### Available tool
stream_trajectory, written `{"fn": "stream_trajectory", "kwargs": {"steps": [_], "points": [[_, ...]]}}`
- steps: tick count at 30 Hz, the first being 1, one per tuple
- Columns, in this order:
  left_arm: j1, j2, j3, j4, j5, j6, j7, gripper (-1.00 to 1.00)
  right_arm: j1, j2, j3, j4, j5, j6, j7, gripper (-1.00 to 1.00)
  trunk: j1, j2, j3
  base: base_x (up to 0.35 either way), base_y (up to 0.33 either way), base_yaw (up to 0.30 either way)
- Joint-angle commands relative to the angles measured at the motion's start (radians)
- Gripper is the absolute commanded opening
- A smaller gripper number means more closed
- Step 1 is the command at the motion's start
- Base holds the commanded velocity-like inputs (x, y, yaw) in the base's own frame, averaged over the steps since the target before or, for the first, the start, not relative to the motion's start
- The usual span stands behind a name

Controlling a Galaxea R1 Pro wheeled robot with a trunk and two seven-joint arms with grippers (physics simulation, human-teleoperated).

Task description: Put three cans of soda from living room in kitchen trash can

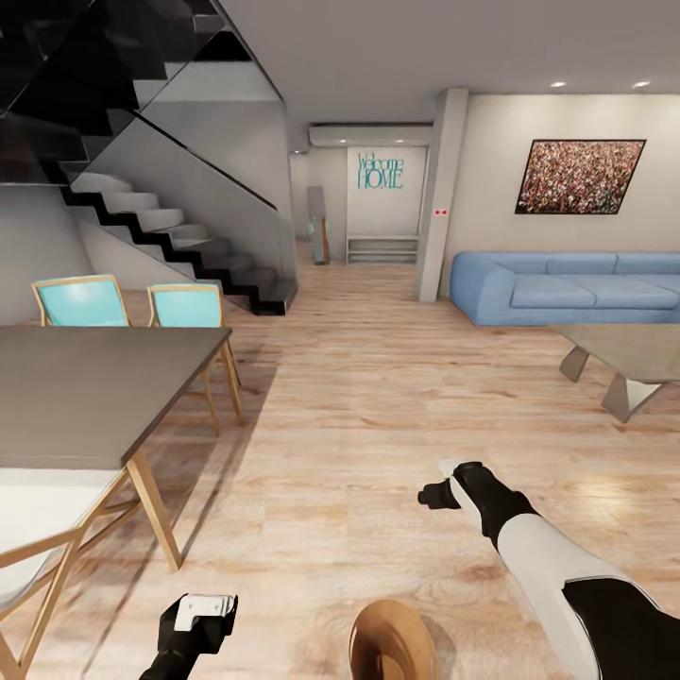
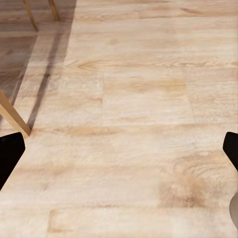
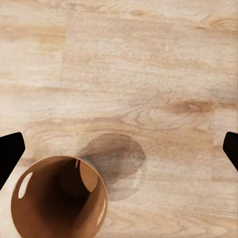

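Right tool point(image 1: 444, 482): lower centre-right of the head view, at the end of a white and black arm, above bare wood floor point(image 1: 359, 397); nothing held. In the right wrist view its two dark fingertips point(image 3: 10, 153) sit at opposite edges of the frame, spread wide.

Left tool point(image 1: 203, 609): lower left of the head view, white block on a black wrist, empty. In the left wrist view its fingertips point(image 2: 9, 153) likewise stand far apart, over floor boards.

Tash can point(image 1: 392, 642): bottom centre of the head view, between the two arms, resting on the floor; copper-brown inside visible. In the right wrist view it lies at lower left point(image 3: 54, 198), nothing visible inside.

Dark-topped desk point(image 1: 85, 387): left side, wooden legs. Two turquoise chairs point(image 1: 184, 307) behind it.

Staircase point(image 1: 170, 227): upper left.

Blue sofa point(image 1: 567, 283): right, mid-height. Low grey table point(image 1: 623, 354) in front of it.

Framed picture point(image 1: 578, 176): upper right wall.
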Motion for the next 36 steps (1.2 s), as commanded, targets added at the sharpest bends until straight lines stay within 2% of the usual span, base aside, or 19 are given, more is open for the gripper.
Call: {"fn": "stream_trajectory", "kwargs": {"steps": [1, 17, 29, 32, 33, 36], "points": [[0.0, 0.0, 0.0, 0.0, 0.0, 0.0, 0.0, 1.0, 0.0, 0.0, 0.0, 0.0, 0.0, 0.0, 0.0, 1.0, 0.004, -0.007, -0.003, 0.0, 0.0, 0.0], [-0.001, 0.0, 0.0, 0.0, 0.0, 0.001, 0.0, 1.0, 0.0, 0.008, 0.004, 0.0, 0.003, 0.003, -0.004, 1.0, 0.065, -0.119, -0.053, 0.0, 0.0, 0.0], [-0.003, 0.001, 0.002, 0.025, -0.002, 0.002, 0.0, 1.0, 0.0, 0.001, 0.002, 0.0, 0.004, 0.003, -0.004, 1.0, 0.111, -0.203, -0.091, 0.0, 0.0, 0.0], [-0.005, 0.013, 0.003, 0.026, -0.003, 0.013, -0.001, 1.0, 0.001, 0.0, 0.002, 0.006, 0.004, 0.003, -0.005, 1.0, 0.123, -0.224, -0.1, 0.0, 0.0, 0.0], [-0.008, 0.041, 0.001, 0.032, -0.002, 0.047, -0.002, 1.0, 0.01, 0.0, 0.001, 0.012, 0.005, 0.002, -0.005, 1.0, 0.127, -0.231, -0.103, 0.0, 0.0, 0.0], [-0.012, 0.064, 0.001, 0.031, 0.0, 0.109, -0.009, 1.0, 0.021, -0.001, 0.001, 0.015, 0.006, 0.002, -0.004, 1.0, 0.138, -0.252, -0.113, 0.0, 0.0, 0.0]]}}
